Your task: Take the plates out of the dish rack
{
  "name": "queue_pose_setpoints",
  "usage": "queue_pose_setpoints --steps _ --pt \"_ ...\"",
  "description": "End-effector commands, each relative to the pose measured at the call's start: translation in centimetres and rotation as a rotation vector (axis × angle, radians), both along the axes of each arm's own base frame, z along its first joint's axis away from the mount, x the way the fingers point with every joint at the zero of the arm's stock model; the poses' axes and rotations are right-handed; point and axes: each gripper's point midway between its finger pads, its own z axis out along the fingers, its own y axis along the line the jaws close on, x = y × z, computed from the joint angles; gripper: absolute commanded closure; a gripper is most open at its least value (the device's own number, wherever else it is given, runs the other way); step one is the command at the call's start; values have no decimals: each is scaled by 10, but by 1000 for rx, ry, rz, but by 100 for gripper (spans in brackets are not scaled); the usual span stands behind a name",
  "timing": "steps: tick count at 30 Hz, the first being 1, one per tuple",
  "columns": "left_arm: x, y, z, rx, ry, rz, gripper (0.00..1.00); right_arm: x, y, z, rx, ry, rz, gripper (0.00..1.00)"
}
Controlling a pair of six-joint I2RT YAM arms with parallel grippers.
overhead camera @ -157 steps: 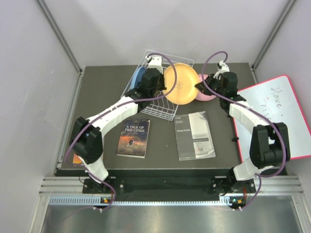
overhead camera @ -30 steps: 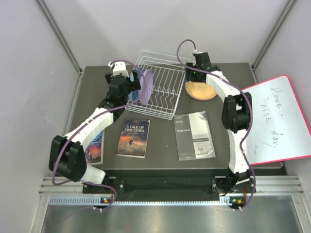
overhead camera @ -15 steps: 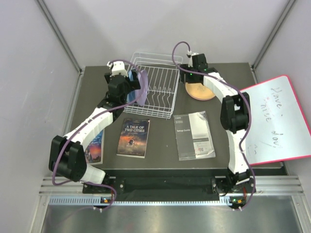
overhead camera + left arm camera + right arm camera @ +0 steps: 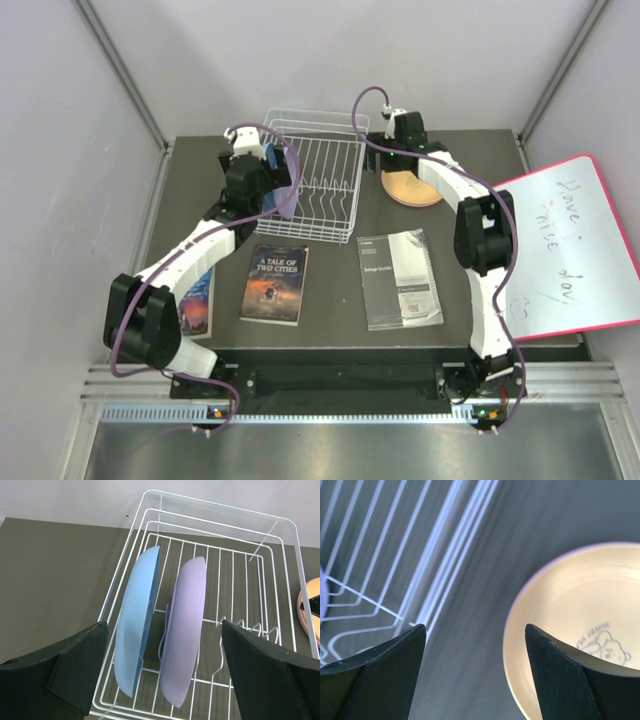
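So the left claw [image 4: 162,629] is spread wide over the left end of the dish rack [image 4: 330,180], gripping nothing. Two plates stand on edge in that end, side by side in the divider wires: the light blue plate [image 4: 137,630] nearest the rack's left wall, the lilac plate [image 4: 187,630] one slot further in. From the wrist view both sit right in the gap between the fingers, just beyond the tips.

The right claw [image 4: 475,627] is open too, with nothing in it, hanging over the surface [image 4: 330,300] just off the rack's right side. The orange-tan plate [image 4: 570,620] lies flat there on top of the pink plate [image 4: 301,620], beside the rack, under the right-hand finger.
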Motion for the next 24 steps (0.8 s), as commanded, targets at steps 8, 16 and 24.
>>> queue_pose_setpoints --steps 8,16,24 --pt "11 -8 12 -8 -46 -36 1 -14 -61 94 -101 -266 -253 15" --pt "8 -30 28 41 -79 -118 6 -35 -82 84 -90 -230 -300 15" --pt "6 -53 6 105 -32 -191 10 -47 -88 63 -85 -177 -311 15"
